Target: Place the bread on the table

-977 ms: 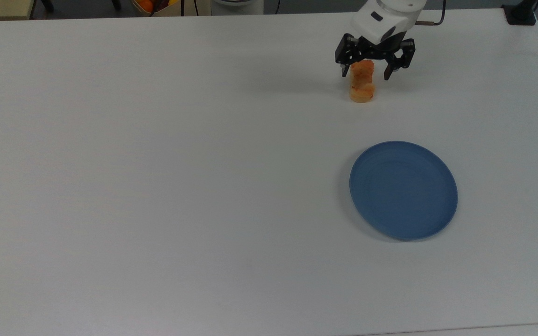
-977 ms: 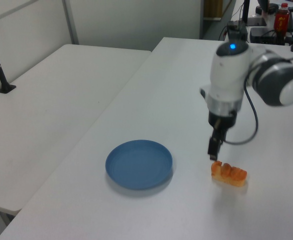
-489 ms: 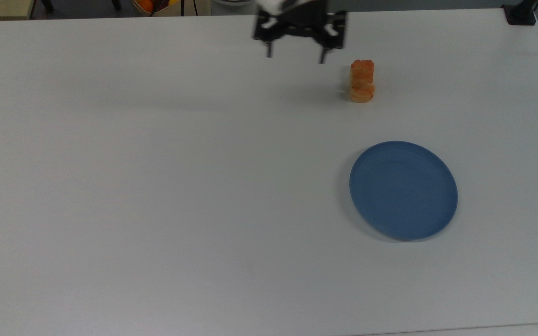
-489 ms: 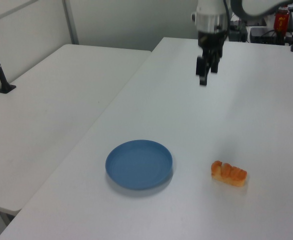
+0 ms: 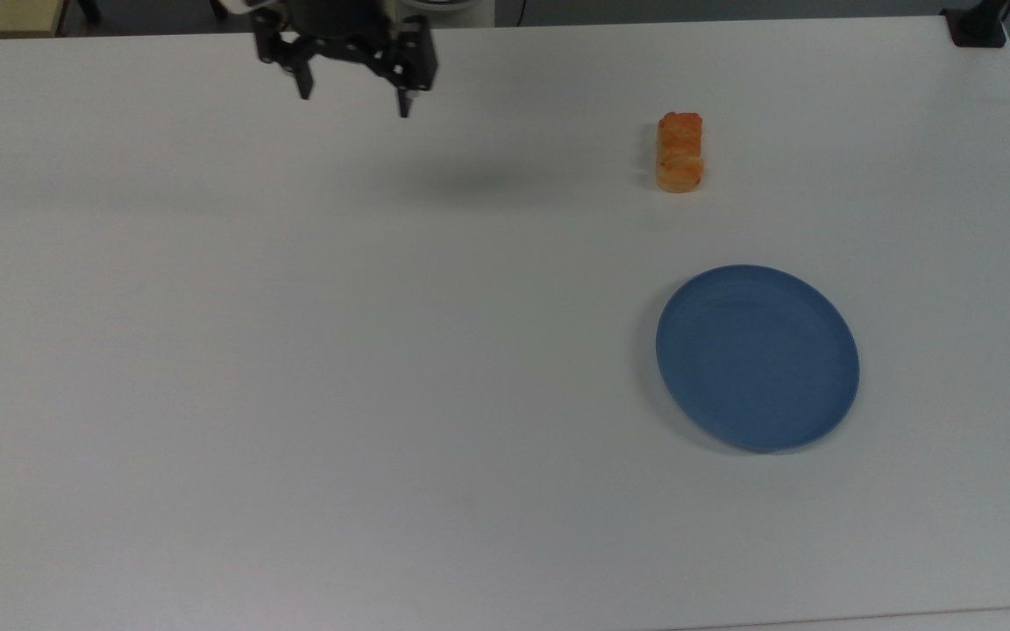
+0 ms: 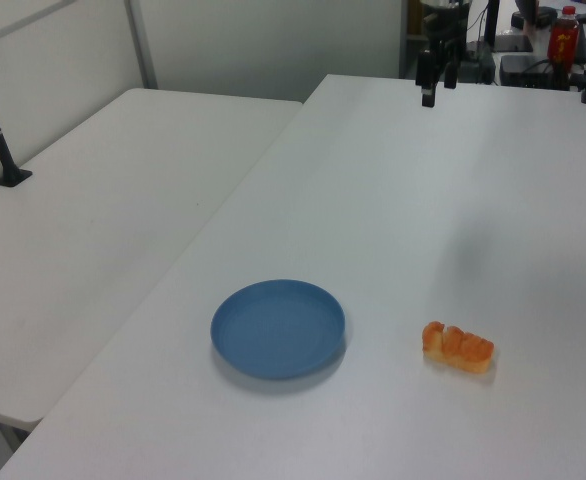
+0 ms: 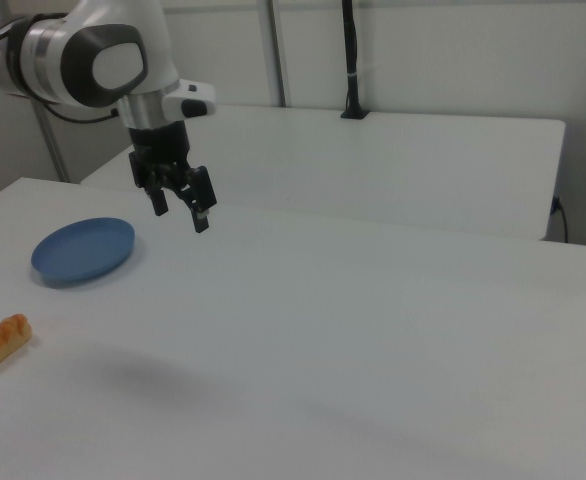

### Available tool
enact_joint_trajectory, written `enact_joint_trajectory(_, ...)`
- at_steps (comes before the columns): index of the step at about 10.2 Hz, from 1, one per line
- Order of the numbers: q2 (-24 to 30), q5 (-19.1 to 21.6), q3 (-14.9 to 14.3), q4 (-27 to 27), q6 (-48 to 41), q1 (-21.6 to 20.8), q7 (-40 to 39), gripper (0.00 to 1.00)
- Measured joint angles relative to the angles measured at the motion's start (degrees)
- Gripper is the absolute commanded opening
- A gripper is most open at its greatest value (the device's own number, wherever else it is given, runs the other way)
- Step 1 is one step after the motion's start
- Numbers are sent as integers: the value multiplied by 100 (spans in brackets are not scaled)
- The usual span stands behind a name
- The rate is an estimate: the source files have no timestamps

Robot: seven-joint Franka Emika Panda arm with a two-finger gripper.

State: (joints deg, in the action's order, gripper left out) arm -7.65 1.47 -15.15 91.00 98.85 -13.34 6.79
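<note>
The bread (image 5: 679,152), a small golden-orange braided roll, lies by itself on the white table (image 5: 295,350). It also lies at the lower right of the left view (image 6: 458,346) and at the far left of the right view (image 7: 0,339). My gripper (image 5: 353,101) hangs open and empty well above the table, far to the top view's left of the bread. In the right view the gripper (image 7: 180,219) is raised with its fingers spread. In the left view the gripper (image 6: 429,97) is small at the table's far end.
An empty round blue plate (image 5: 757,357) rests on the table, nearer the top view's bottom than the bread. A second white table (image 6: 93,200) stands beside this one. A red bottle (image 6: 563,36) and dark equipment sit beyond the far edge.
The gripper, open over the bread a second ago, has risen and swung far to the top view's left. The bread and plate have stayed put.
</note>
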Motion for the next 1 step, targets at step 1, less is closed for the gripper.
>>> enact_joint_trajectory(1, 23, 34, -146, -9, 0, 11, -34, 100)
